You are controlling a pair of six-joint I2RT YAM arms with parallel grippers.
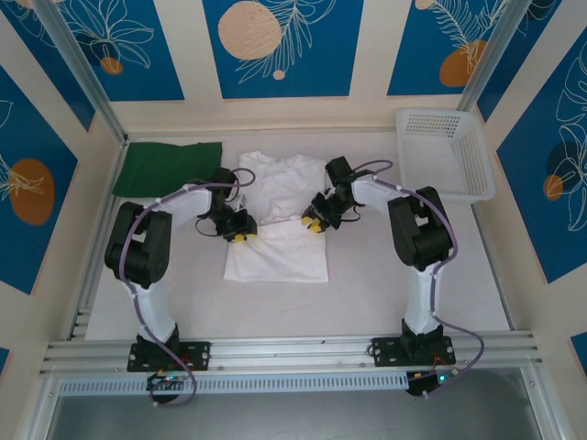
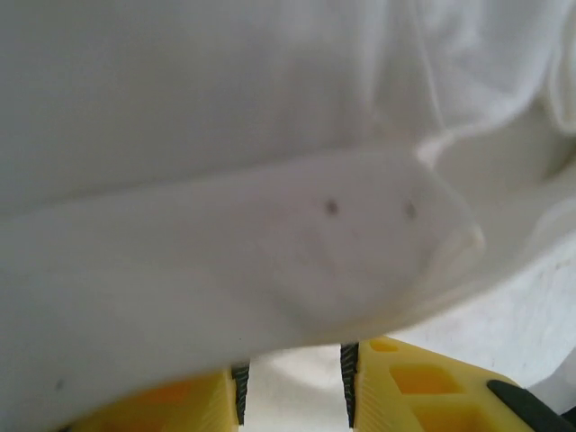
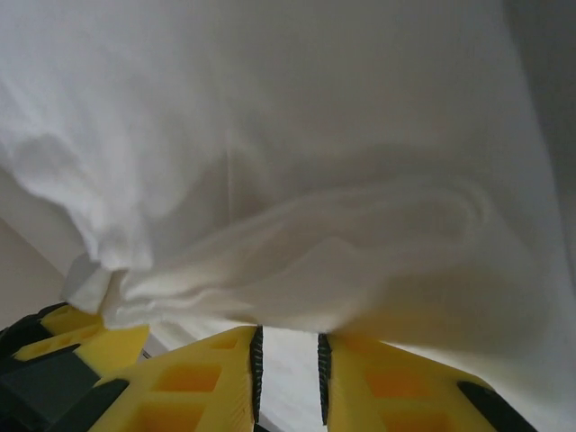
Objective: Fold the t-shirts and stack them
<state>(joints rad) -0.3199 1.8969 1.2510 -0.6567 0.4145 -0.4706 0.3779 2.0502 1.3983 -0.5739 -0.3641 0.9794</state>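
Note:
The white t-shirt lies in the middle of the table, collar toward the back, its lower part turned up into a fold across the middle. My left gripper sits at the left end of that fold and my right gripper at the right end. In the left wrist view the folded white cloth, with two small dark marks, drapes over the tips of the left gripper, whose jaws stand apart. In the right wrist view, bunched white cloth covers the tips of the right gripper, which has a narrow gap between its pads. The dark green t-shirt lies folded at the back left.
A white plastic mesh basket stands at the back right corner. The white table has room in front of the shirt and to its right. Walls close the table in at the back and sides.

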